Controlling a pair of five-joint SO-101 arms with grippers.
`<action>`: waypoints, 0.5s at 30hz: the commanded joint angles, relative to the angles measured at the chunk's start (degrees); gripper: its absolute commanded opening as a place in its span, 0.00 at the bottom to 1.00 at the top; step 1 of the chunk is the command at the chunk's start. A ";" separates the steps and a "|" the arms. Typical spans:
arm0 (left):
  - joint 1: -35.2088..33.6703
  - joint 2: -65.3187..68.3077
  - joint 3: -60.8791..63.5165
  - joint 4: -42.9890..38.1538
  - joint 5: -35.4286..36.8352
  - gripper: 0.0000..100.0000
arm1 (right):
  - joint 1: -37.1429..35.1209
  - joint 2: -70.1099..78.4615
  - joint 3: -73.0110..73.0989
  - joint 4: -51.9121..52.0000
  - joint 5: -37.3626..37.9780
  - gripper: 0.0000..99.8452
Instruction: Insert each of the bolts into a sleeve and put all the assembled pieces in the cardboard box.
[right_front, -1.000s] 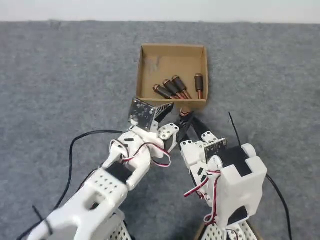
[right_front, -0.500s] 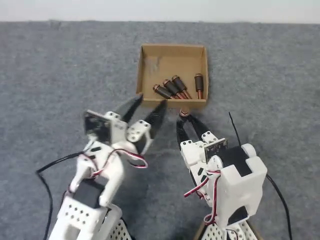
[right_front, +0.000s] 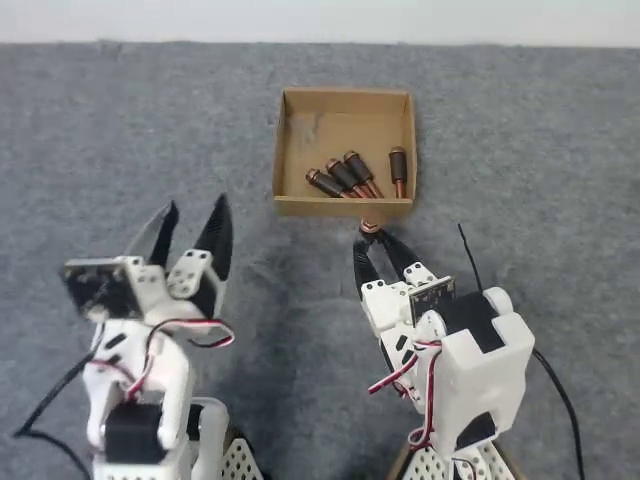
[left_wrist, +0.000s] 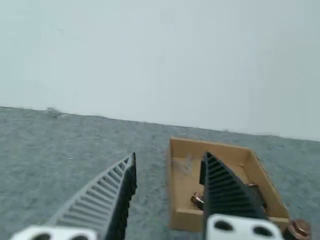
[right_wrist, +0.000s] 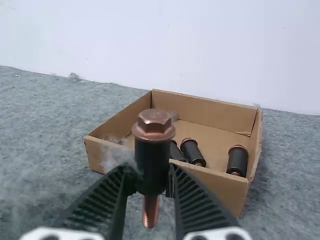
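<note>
While my right gripper pinched the assembled piece upright between its ribbed black fingers, that piece stood just outside the near wall of the cardboard box. The smooth black cylindrical sleeve sat in my grip. The bolt capped it with a copper-coloured hexagonal head on a round flange, and its threaded shank poked out below the sleeve.

Inside the square, open-topped box, four finished pieces lay flat on the brown floor. Three of them were packed side by side at a slant, and the fourth was a little apart near the right wall. Each was a dark sleeve with copper showing at its ends.

My left gripper was spread wide with nothing between its tapered, saw-toothed fingers, well apart from the box on the left. The table was covered in grey, fuzzy, felt-like fabric.
</note>
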 joint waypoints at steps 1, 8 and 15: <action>-2.99 -4.22 -2.95 3.69 0.09 0.20 | 0.48 0.04 0.18 -1.27 -0.44 0.01; -9.76 -4.04 2.68 5.45 -3.87 0.20 | 0.48 0.04 0.18 -1.27 -0.44 0.01; -9.49 -4.04 14.90 5.19 -3.87 0.13 | 0.48 0.04 0.26 -1.27 -0.44 0.01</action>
